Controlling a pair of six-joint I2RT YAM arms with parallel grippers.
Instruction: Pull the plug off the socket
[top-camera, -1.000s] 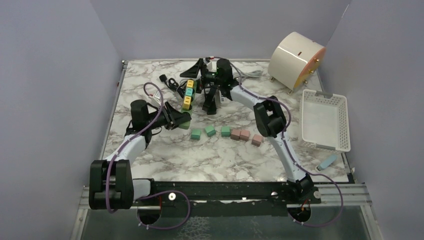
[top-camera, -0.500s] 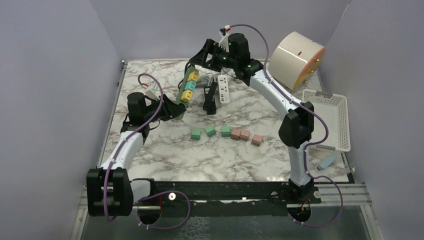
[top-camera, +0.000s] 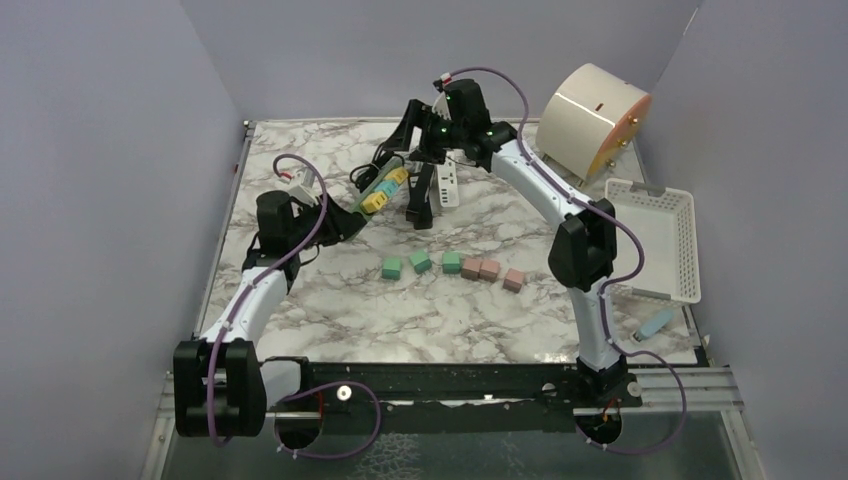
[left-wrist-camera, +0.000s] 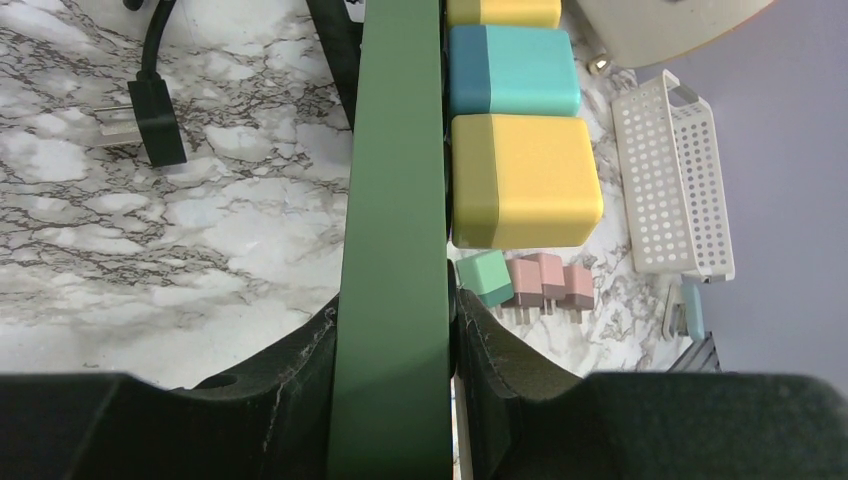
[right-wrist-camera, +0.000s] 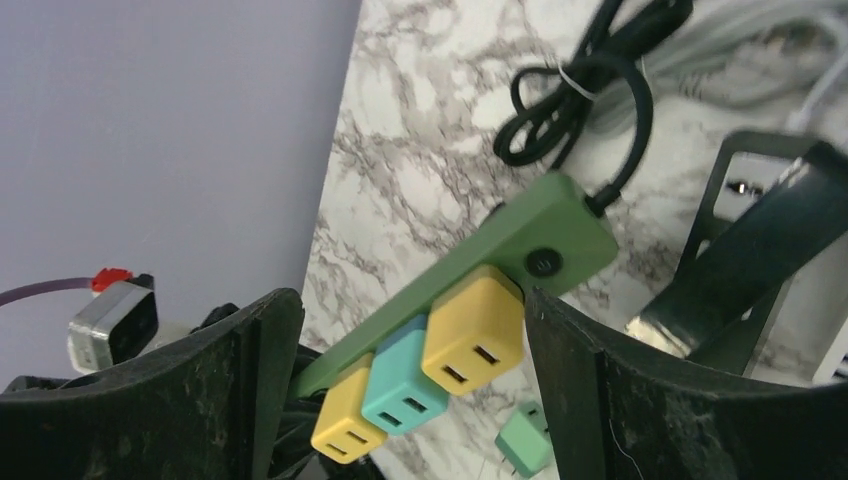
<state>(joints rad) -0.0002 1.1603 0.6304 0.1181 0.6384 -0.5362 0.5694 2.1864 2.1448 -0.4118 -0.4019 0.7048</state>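
Nearest me, a row of loose plugs (top-camera: 450, 266) lies on the surface (top-camera: 330, 320), green ones and then pink. I take them for ones already pulled and parked clear of the work.

Behind them my left end effector (top-camera: 335, 222) is pinching the near end of the green strip (top-camera: 376, 190). Its fingers (left-wrist-camera: 290, 365) press on both flat sides and hold the strip tilted up off the surface. I read that as an anchor: with the strip braced and raised, the other arm can pull against something fixed.

Three plugs sit in the strip: a near yellow plug (left-wrist-camera: 525, 180), a teal plug (left-wrist-camera: 515, 70) and a far yellow plug (right-wrist-camera: 472, 345) by the switch end.

My right end effector (top-camera: 405, 148) hangs over that far end, spread wide with one finger on either side of the row, gripping nothing. I'd judge the far yellow plug is the target. It needs a square close on its sides, then a straight pull away from the strip's face.

Beyond, the black cord (right-wrist-camera: 590, 90) coils slack, so it shouldn't drag.
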